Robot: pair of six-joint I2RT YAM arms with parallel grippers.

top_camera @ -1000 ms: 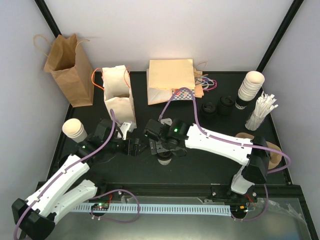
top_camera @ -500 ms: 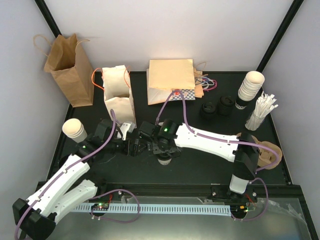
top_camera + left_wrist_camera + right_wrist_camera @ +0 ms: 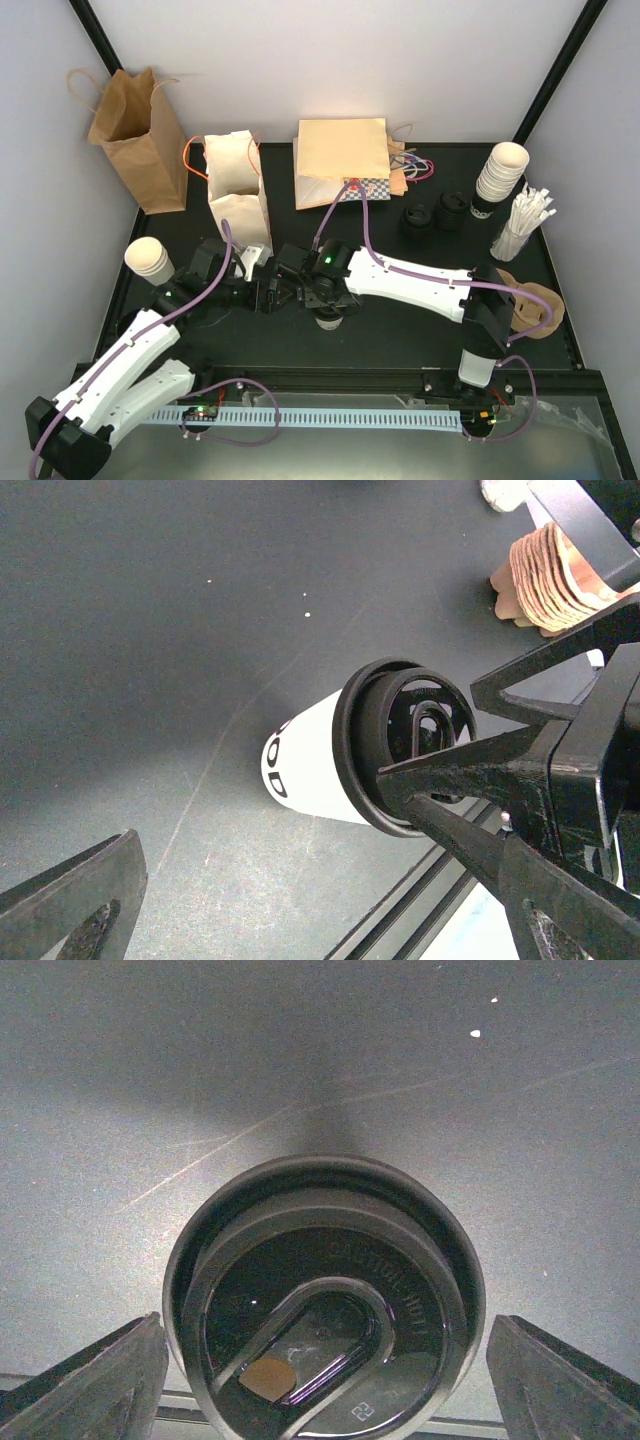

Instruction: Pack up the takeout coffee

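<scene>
Two hands were open. Takeout coffee (image 3: pixel 327 320) stood upright on tabletop (image 3: pixel 400 335), near side of white bag (image 3: pixel 238 190), slightly right. Right hand (image 3: pixel 325 1380) straddled its lid, no contact visible. Left hand (image 3: pixel 266 292) sat nearer the bag, holding nothing.

top view bright, even; right wrist grainy, shadow behind takeout coffee (image 3: pixel 325 1300)

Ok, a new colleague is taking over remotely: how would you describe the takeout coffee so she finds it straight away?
Start at the black table, near its front middle, right under the right arm's end effector. The takeout coffee stands there: a cream cup that, unlike the lidless cup stacks, wears a black lid.
</scene>
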